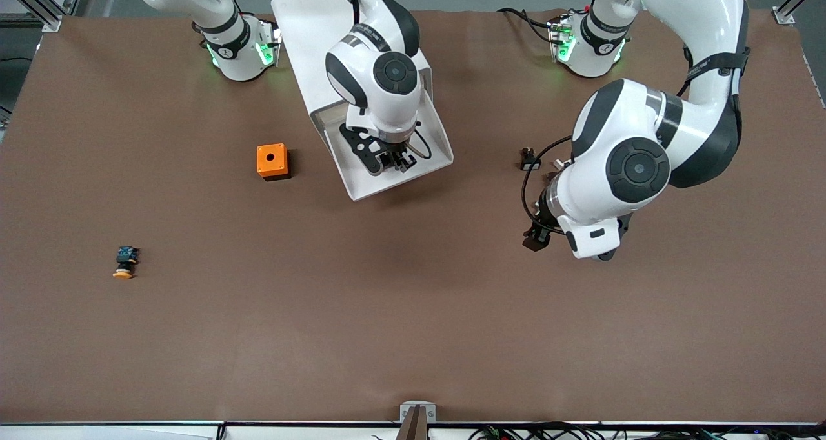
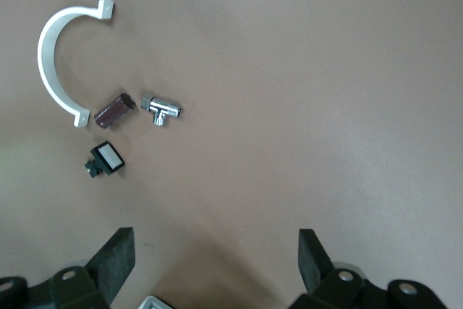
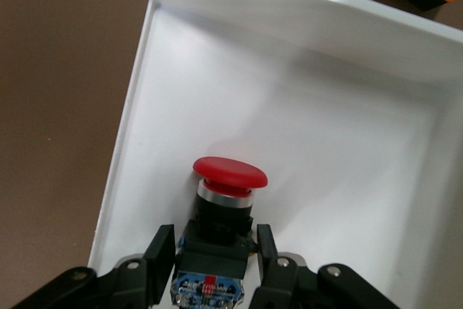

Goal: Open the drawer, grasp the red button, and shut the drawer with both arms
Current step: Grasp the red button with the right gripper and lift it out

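Observation:
The drawer (image 1: 361, 188) is pulled out of the white cabinet (image 1: 303, 27) and stands open. The red-capped button (image 3: 230, 171) lies on the drawer's white floor (image 3: 325, 142). My right gripper (image 1: 393, 162) is down inside the drawer. In the right wrist view its gripper (image 3: 213, 251) has both fingers against the sides of the button's black body. My left gripper (image 1: 534, 239) hovers over bare table toward the left arm's end. It is wide open and empty in the left wrist view (image 2: 215, 251).
An orange box (image 1: 271, 160) with a round hole stands beside the drawer. A yellow-capped button (image 1: 125, 262) lies toward the right arm's end. By the left gripper lie a white-faced black button (image 2: 107, 158), a chrome fitting (image 2: 160, 108), a brown cylinder (image 2: 114, 110) and a white curved clamp (image 2: 51, 70).

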Controlling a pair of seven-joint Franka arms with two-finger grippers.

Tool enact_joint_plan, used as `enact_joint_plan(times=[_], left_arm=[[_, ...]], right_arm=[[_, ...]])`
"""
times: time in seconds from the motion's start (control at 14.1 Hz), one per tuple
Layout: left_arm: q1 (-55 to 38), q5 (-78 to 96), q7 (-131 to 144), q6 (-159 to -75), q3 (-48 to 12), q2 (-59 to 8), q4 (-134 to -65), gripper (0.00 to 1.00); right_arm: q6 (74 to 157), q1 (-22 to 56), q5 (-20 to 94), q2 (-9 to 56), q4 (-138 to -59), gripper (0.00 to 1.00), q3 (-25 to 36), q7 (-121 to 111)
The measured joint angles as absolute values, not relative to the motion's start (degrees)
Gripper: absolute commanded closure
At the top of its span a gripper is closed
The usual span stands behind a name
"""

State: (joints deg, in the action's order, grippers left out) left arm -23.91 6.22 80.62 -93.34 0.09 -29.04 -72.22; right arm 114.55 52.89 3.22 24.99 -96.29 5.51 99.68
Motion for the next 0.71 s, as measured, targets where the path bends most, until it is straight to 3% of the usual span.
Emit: enact_joint_plan(times=[0.28,0.71], left_arm=[[-23.7,6.2,72.8,-93.3,0.2,-28.2,-72.2,0.01],[-23.9,6.2,66.8,-93.3,0.2,-28.2,-72.7,0.01]], right_arm=[[112.9,52.8,3.2,25.0,-93.5,1.00,5.8,99.7],[99.4,44.2,3.2,22.3,-83.4,1.00,6.9,80.9]])
